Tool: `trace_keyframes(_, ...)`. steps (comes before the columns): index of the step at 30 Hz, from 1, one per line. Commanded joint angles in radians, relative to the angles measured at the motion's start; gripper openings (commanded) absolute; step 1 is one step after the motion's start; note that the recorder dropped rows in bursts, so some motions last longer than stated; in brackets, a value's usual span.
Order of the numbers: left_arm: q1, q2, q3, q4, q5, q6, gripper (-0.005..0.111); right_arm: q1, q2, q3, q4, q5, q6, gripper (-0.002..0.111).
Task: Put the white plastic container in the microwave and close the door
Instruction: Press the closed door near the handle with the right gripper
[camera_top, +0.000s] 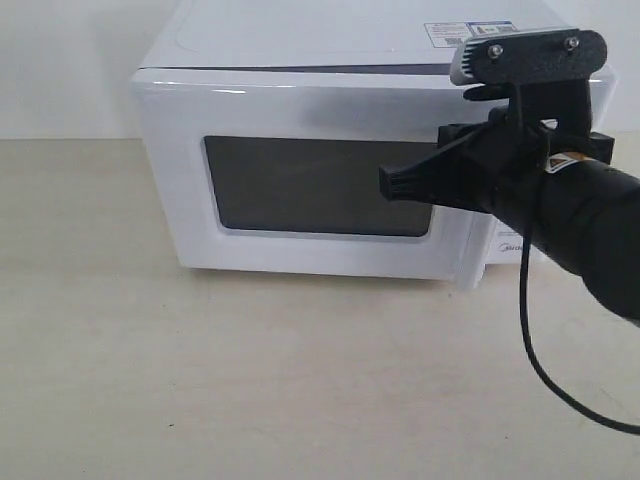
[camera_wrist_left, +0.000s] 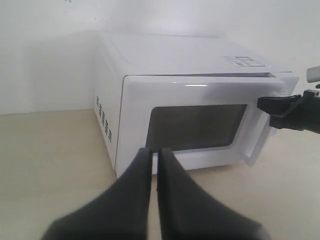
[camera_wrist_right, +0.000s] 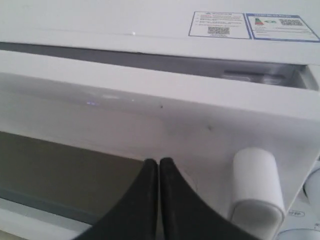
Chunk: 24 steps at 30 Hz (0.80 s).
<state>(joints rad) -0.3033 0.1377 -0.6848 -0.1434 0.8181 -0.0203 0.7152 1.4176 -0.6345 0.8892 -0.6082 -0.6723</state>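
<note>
The white microwave stands at the back of the table. Its door, with a dark window, stands almost shut, with a narrow gap along its top edge. My right gripper is shut and empty. Its tips are at the door's face beside the white bar handle. My left gripper is shut on nothing and hangs over the table, well in front of the microwave's hinge-side corner. It is out of the exterior view. The white plastic container is hidden.
The beige table stretches out in front of the microwave. A black cable hangs in a loop from my right arm. A white wall lies behind the microwave. Vent slots mark its side.
</note>
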Motion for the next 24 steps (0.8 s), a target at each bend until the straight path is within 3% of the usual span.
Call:
trace_keyframes(1, -0.006, -0.041, 0.004, 0.028, 0.027, -0.011, 0.004, -0.008, 0.032, -0.006, -0.02, -0.031, 0.01, 0.0)
trace_keyframes(14, -0.006, -0.061, 0.004, 0.066, 0.049, -0.011, 0.004, -0.008, 0.092, -0.046, -0.027, -0.145, 0.018, 0.0)
trace_keyframes(24, -0.006, -0.061, 0.004, 0.073, 0.049, -0.011, 0.004, -0.081, 0.092, -0.102, -0.034, -0.022, -0.011, 0.0)
